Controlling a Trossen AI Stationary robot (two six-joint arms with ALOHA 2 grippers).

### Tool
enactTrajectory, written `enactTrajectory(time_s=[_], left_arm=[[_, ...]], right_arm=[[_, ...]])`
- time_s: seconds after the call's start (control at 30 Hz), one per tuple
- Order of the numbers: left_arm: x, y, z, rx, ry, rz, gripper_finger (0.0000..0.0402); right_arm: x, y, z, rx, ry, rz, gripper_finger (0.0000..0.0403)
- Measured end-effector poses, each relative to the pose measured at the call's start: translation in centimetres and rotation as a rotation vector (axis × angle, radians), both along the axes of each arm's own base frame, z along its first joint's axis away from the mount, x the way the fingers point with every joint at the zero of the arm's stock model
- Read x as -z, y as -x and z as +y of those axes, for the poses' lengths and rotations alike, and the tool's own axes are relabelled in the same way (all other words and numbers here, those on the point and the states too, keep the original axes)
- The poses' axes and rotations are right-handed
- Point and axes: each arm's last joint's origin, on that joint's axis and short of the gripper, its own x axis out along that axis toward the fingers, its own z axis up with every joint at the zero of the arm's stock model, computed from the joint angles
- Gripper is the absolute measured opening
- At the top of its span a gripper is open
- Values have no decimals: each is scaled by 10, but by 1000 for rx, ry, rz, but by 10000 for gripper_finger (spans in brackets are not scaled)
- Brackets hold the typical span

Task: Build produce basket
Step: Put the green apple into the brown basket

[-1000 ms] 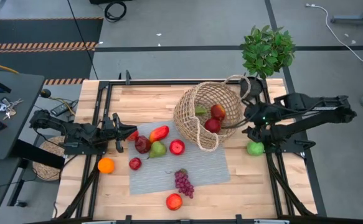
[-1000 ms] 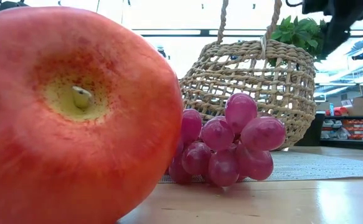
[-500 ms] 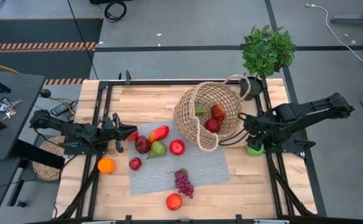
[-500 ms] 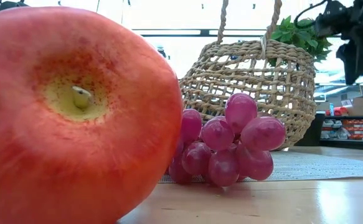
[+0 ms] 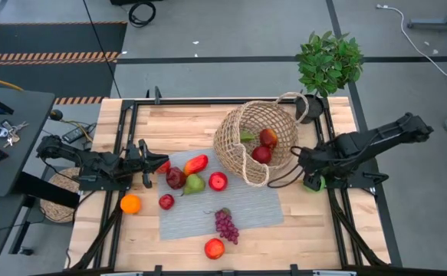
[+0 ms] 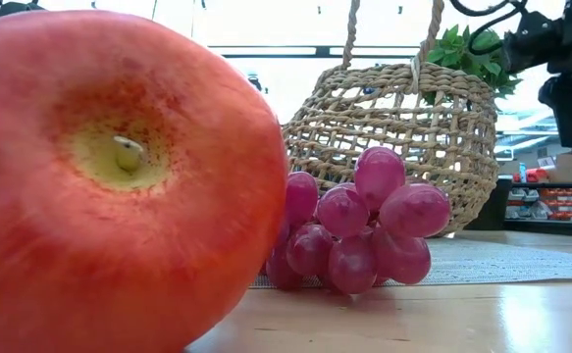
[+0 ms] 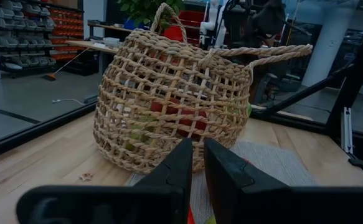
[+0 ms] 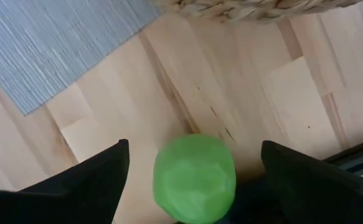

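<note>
Since the earlier frames the right arm has been lowered and its gripper widened; nothing else has shifted.

High view: the right gripper (image 5: 309,182) is seen directly over a small round green fruit (image 5: 313,184), which lies on the bare wooden worktop (image 5: 177,123) just beside the right rail, near but apart from the large tan open-weave wicker basket (image 5: 255,142). The basket stands upright with red fruit inside, its mouth facing up. The left gripper (image 5: 148,167) waits at the mat's left edge beside a cluster of red and green fruit. The right arm is by far the nearer to the green fruit. No long axis is offered by it, being round.

Low view: a big red apple (image 6: 119,186) and a bunch of purple grapes (image 6: 359,221) fill the foreground, with the basket behind; the green fruit is not shown at all.

Left wrist view: the left gripper's fingers (image 7: 181,165) are pressed together on nothing, facing the basket.

Right wrist view: what the high view hides is settled here. The fruit sits between the widely parted dark fingers (image 8: 75,180), untouched, so a straight descent looks sufficient.
</note>
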Motion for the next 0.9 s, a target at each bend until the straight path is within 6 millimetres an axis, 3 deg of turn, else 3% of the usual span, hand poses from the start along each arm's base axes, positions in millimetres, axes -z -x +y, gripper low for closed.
enactTrajectory(time_s=[0.37,0.63,0.9], left_arm=[[0,0,0,0,0,-1,48],[0,0,0,0,0,-1,48],[0,0,0,0,0,-1,48]], right_arm=[[31,-27,17,-119,-9,290,351],[39,-36,17,-120,-6,369,395],[56,-46,20,-162,6,493,399]])
